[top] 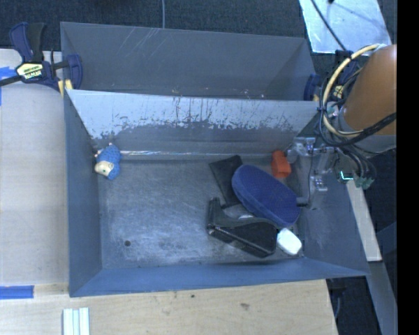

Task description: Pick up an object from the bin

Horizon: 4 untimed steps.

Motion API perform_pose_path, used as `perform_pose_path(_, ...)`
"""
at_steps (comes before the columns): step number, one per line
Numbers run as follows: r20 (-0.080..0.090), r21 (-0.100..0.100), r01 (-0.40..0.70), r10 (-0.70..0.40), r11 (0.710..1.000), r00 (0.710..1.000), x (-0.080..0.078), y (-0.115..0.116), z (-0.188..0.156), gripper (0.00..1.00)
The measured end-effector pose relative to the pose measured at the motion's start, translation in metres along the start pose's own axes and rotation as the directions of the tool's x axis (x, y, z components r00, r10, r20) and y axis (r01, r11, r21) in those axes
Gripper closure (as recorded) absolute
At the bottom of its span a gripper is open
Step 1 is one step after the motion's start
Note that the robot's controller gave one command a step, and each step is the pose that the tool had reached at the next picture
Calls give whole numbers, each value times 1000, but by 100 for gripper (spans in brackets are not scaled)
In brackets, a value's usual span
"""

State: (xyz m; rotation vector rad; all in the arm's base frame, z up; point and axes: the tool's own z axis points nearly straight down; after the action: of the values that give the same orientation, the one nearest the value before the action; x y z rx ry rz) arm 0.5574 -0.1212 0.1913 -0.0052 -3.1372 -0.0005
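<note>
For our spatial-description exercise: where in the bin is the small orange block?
In the camera view, the orange block sits on the right side of the bin, near its back wall, just behind the blue oval case and left of the gripper.

the bin [84, 208] is dull grey-blue, its floor mottled with paler scuffs, and the wall at 12 o'clock carries dark, rusty vertical streaks. at 3 o'clock lies a plain navy-blue oval case [264, 192]; under its 10 o'clock edge is a flat charcoal sheet [225, 170]. at 5 o'clock is a glossy black stapler-like thing [244, 234] with a white round cap [289, 242] at its 3 o'clock end. a small orange-red block [281, 165] sits at 2 o'clock, and a blue-and-tan toy [107, 162] at 10 o'clock.
</note>
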Motion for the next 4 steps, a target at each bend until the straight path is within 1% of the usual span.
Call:
perform_pose_path(1, 19, 4, 148, -148, 989, 989, 65, -7, 121, 0)
perform_pose_path(2, 13, 4, 228, -228, 974, 974, 72, 24, 90, 0)
perform_pose_path(3, -1, 2, 133, -133, 991, 991, 75, 47, 92, 0)
perform_pose_path(4, 9, 5, -30, 30, 1000, 1000, 72, 70, 120, 0)
